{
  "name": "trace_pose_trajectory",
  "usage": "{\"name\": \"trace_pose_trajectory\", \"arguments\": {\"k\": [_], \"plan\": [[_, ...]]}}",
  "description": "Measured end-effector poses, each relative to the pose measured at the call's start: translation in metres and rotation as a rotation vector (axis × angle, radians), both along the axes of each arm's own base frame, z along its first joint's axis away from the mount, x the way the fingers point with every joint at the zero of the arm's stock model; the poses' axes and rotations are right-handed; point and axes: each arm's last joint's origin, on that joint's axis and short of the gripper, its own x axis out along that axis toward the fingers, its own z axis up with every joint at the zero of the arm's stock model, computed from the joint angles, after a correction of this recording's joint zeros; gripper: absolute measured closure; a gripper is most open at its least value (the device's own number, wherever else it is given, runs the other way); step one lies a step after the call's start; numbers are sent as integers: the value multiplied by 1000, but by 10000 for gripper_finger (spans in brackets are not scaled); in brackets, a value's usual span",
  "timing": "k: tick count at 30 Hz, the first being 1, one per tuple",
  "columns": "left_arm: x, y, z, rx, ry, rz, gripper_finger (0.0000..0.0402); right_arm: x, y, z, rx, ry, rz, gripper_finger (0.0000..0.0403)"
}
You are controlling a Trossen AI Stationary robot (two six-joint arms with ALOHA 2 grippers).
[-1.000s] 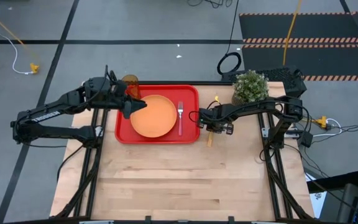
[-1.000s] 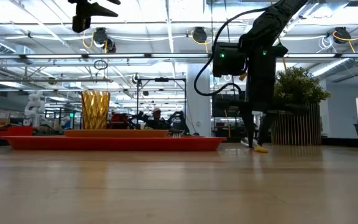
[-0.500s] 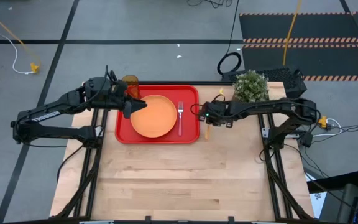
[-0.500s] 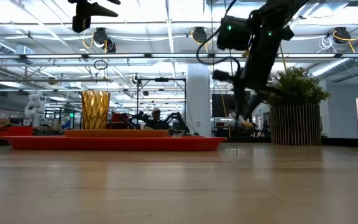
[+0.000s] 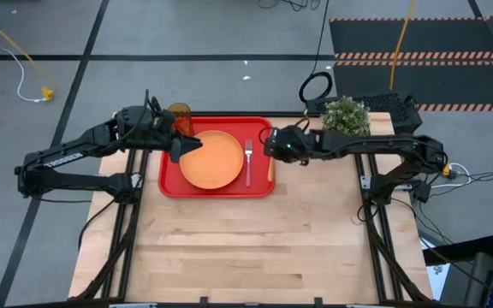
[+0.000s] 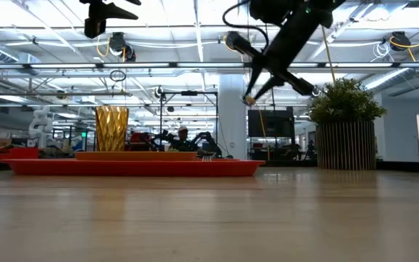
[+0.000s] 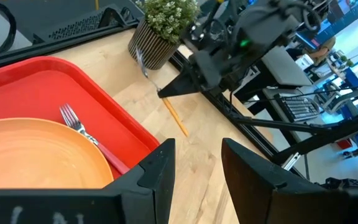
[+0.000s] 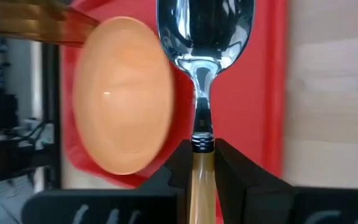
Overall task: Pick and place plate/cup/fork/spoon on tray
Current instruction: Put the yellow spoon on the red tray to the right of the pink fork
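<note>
The red tray (image 5: 169,184) lies at the table's far middle. The orange plate (image 5: 208,162) rests flat on it, and the pink-handled fork (image 5: 248,161) lies on the tray right of the plate. The amber cup (image 5: 180,111) stands upright at the tray's far left corner, partly behind my left arm. My left gripper (image 5: 180,147) hovers open and empty over the plate's left side. My right gripper (image 5: 272,147) is shut on the orange-handled spoon (image 5: 270,168) above the tray's right rim. My right gripper pinches the spoon's handle right behind the silver neck (image 8: 202,146) between its two fingers. The fingers come from the table's right, slanting down, and lie across the handle. The spoon is lifted clear, its bowl (image 8: 204,25) beyond the fingertips and its handle (image 7: 178,121) trailing toward the near edge.
A potted green plant (image 5: 345,120) stands on the table right of the tray, behind my right arm. Bare wood (image 5: 246,248) fills the table's near half. The strip of tray between the fork and the right rim (image 5: 262,137) is bare.
My right gripper, shut on the spoon, has risen from the table right of the tray and gone left and toward the far edge, to the tray's right rim, tipping from pointing down to slanting. The spoon has been lifted clear of the table. My left arm has kept still.
</note>
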Motion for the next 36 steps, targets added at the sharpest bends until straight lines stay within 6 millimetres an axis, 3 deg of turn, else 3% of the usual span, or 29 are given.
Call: {"name": "trace_pose_trajectory", "arguments": {"k": [15,21,30,36], "plan": [[1,0,0,5,4,7,270,25,-27,59,-103,-105,10,372],[0,1,0,4,4,17,270,36,-41,39,-76,-34,46,372],[1,1,0,-10,3,21,270,63,-49,-21,19,108,135,372],[1,1,-1,-9,3,21,270,69,-52,-52,60,207,154,371]]}}
